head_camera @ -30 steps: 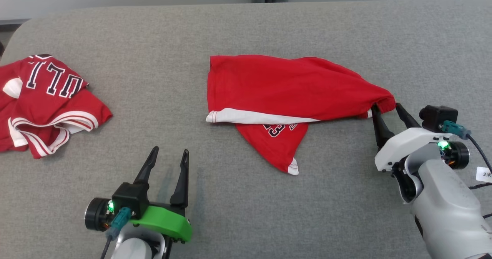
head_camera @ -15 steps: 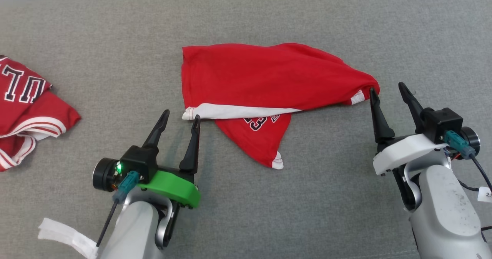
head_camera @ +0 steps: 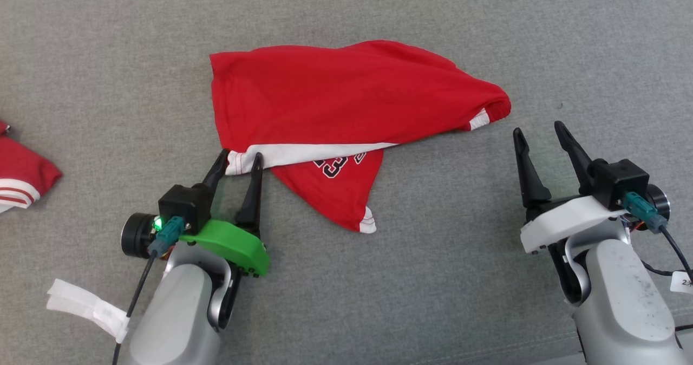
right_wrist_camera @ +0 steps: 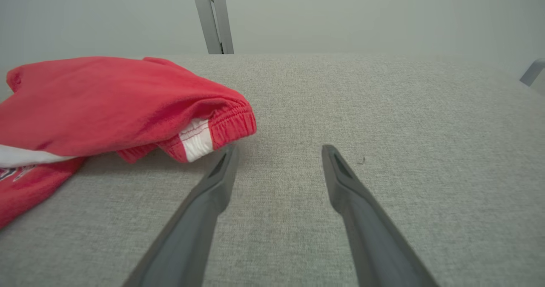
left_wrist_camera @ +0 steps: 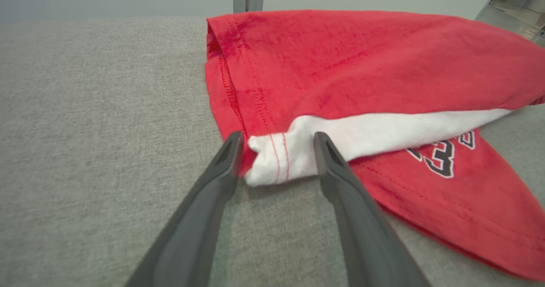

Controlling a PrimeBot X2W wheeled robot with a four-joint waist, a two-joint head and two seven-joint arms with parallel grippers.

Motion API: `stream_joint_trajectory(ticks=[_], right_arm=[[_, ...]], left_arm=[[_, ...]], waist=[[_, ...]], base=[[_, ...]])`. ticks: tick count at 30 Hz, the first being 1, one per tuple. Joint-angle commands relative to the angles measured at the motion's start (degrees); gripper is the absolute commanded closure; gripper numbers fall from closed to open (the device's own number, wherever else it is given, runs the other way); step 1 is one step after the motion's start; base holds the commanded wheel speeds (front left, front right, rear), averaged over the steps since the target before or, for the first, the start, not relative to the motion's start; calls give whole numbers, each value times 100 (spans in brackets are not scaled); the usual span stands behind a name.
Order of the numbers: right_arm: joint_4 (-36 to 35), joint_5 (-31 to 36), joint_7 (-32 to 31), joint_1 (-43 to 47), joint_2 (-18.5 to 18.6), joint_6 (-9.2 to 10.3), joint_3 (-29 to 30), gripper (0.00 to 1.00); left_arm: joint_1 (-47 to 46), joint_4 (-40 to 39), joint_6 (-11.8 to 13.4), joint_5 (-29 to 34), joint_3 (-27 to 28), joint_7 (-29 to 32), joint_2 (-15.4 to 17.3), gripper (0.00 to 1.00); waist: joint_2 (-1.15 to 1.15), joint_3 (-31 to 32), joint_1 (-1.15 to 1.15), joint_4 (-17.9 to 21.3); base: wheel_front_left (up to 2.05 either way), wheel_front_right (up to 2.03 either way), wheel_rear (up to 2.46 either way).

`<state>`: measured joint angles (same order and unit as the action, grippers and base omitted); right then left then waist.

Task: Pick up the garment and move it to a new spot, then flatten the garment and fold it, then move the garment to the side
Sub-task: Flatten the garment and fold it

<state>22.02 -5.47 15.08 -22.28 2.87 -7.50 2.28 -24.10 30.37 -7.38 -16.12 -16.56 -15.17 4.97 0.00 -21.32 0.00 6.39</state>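
The garment (head_camera: pixel 346 99) was found lying near the middle of the grey table (head_camera: pixel 108 56), partly folded over itself, with a numbered flap (head_camera: pixel 335 191) protruding toward the robot. The left gripper (head_camera: pixel 241 155) was observed spread, its fingers set either side of the white-trimmed corner (left_wrist_camera: pixel 272 159) at the garment's left end. In the left wrist view the corner was seen between the fingers, not pinched. The right gripper (head_camera: pixel 537 129) was likewise spread and empty, just beside the waistband (right_wrist_camera: pixel 230 125) at the right end but apart from it. A second garment (head_camera: pixel 21 178) was noted at the table's left edge, well apart.

The step in hand was judged to be a grasp of both ends for flattening. It was recommended that the left fingers be lowered to the table and advanced so that all layers at the corner were caught before closing. The right gripper was to be brought forward and leftward onto the waistband. Tension was to be applied evenly outward, so that the flap was drawn out rather than bunched.
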Motion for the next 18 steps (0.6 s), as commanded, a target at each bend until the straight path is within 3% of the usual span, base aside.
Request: stream_joint_trajectory(ticks=[1, 5, 11, 18], right_arm=[[-28, -31, 12, 67, 12, 2, 9, 0], [0, -44, 12, 103, 12, 2, 51, 0], [52, -194, 13, 175, 14, 3, 87, 0], [120, -328, 13, 375, 16, 3, 196, 0]], left_arm=[[-95, 31, -19, -39, -21, 3, 57, 100], [-82, 38, -19, -94, -98, 3, 76, 100], [-278, -876, -19, -56, -470, 0, 165, 100], [-1268, -2084, -19, -33, -1510, 2, 395, 100]], waist=[[0, -5, 0, -1], [0, 47, 0, -58], [0, 238, 0, -165], [0, 537, 0, -276]], base=[[0, 0, 0], [0, 0, 0], [0, 0, 0], [0, 0, 0]])
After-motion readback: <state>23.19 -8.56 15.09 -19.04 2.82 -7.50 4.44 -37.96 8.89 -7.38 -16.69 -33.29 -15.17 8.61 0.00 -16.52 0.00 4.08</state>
